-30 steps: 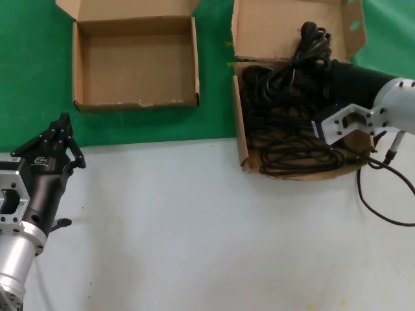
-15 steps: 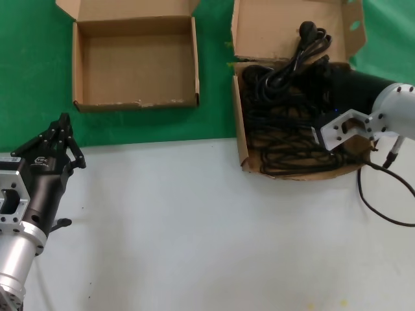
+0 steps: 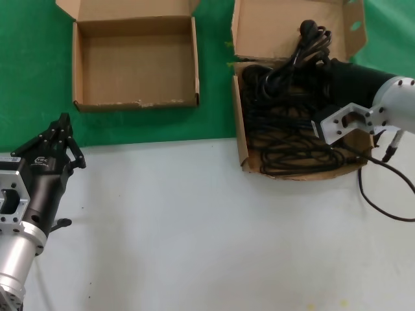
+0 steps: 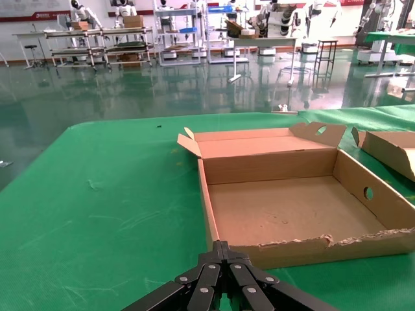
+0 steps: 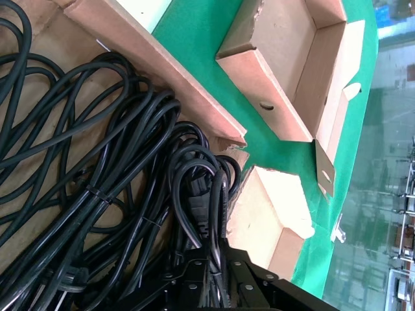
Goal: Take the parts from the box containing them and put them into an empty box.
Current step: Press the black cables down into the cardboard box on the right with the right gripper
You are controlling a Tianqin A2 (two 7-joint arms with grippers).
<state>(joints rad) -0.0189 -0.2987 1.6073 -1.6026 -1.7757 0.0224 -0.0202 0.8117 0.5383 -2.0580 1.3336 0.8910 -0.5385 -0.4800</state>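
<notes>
Green cloth covers the far half of the bench (image 3: 194,227), white surface in the near half, and the empty cardboard box sits on the green part, the full one across the green and the white. Everything happening right now is on the robot's right side.

The power cords (image 3: 285,129) are piled in the larger oblong box (image 3: 241,129), looped bundles running mostly along the box's long side, with one bundle riding up against the tall lid flap at the far end. The right hand (image 3: 318,71) is already down in that box at its far end, reaching in from the right, so the cords lie directly under and in front of it. In the right wrist view the fingers (image 5: 214,272) look pinched together on a black cord with a moulded plug (image 5: 201,217), so I'd call it clamped on one bundle of cords, not just resting there.

The smaller oblong box (image 3: 76,71) is empty and sits well to the left of the full one, with a gap of green between them. So the carry would go leftwards across that gap.

The left hand (image 3: 59,133) is parked at the near left over the white edge, fingers closed to a point, holding nothing, aimed at the frayed front edge of the small box.
</notes>
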